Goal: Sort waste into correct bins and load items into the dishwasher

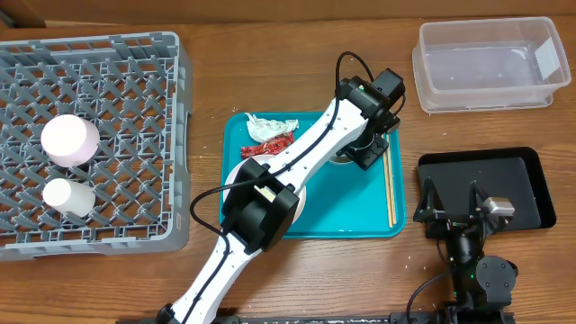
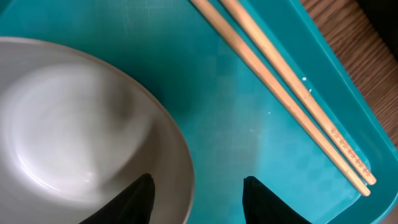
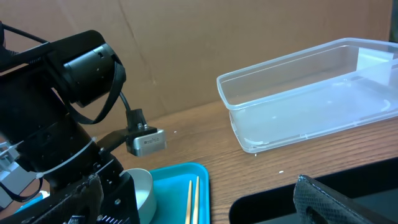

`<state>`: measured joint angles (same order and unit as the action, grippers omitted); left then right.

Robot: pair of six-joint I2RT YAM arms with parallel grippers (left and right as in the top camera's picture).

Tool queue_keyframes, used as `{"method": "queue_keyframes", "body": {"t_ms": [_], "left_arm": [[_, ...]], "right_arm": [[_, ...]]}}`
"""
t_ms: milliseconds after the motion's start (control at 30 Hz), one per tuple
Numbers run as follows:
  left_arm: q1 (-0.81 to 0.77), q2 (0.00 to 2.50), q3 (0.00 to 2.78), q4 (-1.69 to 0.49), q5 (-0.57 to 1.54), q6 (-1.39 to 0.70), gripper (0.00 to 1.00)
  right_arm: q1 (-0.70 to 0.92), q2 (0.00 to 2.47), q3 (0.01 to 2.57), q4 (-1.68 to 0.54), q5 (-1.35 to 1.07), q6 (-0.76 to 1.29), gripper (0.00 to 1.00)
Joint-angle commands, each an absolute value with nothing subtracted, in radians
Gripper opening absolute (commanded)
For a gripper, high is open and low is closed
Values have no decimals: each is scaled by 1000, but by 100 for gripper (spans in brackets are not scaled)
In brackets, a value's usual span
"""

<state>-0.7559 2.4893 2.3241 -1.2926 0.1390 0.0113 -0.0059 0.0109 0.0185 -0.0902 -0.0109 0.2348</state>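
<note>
Glossy pale bowl point(image 2: 74, 137), light-wood chopsticks point(image 2: 280, 98)

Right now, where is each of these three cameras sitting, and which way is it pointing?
Overhead: fixed above the table, facing straight down on the grey dish rack, teal tray and clear tub; both arms show.
Left wrist: on the left arm, looking down close at a white bowl; its fingertips show.
Right wrist: low by the black tray, looking across at the tub and left arm; its fingers show.
Shared: all see the chopsticks.
</note>
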Motion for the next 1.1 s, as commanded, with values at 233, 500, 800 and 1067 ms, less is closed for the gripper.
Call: {"method": "queue_keyframes", "body": {"t_ms": [233,500,800,1067], "left_arm": [[-761,2498,2276,-1274,147,30,46],[-761,2498,2247,-1240,147,30,36],[-747,2498,2347,-1246,152,-43,4],[-614,2468,2774,-1352,183,-274,4]], "right_arm": [[-9,3,8,-85,-1,231,100],[-9,3,8,-85,-1,231,100],[-9,3,8,-85,-1,231,100],[-9,3,8,-85,-1,231,100]]}}
